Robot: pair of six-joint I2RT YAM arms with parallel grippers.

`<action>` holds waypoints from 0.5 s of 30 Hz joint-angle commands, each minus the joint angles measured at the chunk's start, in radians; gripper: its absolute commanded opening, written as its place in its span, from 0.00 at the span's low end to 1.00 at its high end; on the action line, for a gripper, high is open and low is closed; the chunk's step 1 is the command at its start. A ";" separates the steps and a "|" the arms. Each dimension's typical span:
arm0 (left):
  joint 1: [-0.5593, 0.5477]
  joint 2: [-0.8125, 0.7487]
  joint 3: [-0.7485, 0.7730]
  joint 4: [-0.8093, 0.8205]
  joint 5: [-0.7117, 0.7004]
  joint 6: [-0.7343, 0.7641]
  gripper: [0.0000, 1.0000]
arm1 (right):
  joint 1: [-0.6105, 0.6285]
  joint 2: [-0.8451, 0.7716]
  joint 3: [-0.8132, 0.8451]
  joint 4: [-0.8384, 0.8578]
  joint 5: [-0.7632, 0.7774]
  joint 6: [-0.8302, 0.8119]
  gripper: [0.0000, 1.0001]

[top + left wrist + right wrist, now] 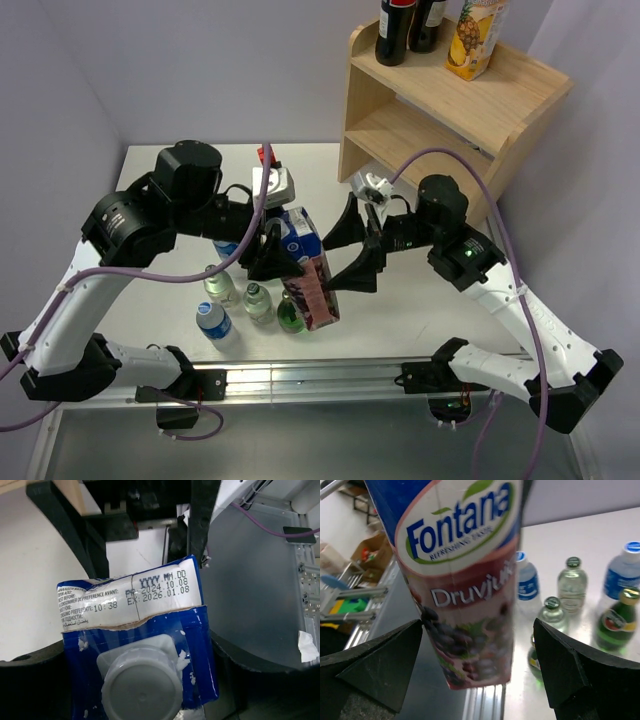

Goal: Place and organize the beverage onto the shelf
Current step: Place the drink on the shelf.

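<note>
**Left gripper**: clamped on the blue gabled top of the grape juice carton, with a finger on each side by the grey cap. The carton hangs below it, tilted, and appears to be clear of the table.

**Right gripper**: jaws wide apart, straddling the carton's lower body. One finger is nearly against the carton and there is a visible gap at the other. It holds nothing.

**Loose stock:** small green and clear bottles stand close under the left gripper, just beyond the carton as the right gripper sees it.

**Shelf**: behind the right gripper, well apart. Its top tier carries two dark bottles and a yellow carton.

**Step in hand (judged):** passing the carton from left to right.

**Handling notes:**
- Centre the right fingers on two flat opposite faces at mid-body so that both pads meet the carton together.
- Close firmly but not hard, since carton walls give.
- The left should let go only once the right grip is seated.
- Carry the carton up and away from the standing bottles, level it, and set it beside the yellow carton.
</note>
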 commanded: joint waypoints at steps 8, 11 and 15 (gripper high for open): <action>0.003 -0.001 0.147 0.298 0.165 0.012 0.00 | 0.182 0.031 0.008 0.062 0.080 0.048 0.95; 0.004 0.002 0.144 0.278 0.159 0.022 0.00 | 0.220 0.031 0.019 0.039 0.136 0.037 0.90; 0.005 -0.014 0.130 0.269 0.132 0.042 0.00 | 0.263 0.065 0.054 -0.026 0.188 0.011 0.83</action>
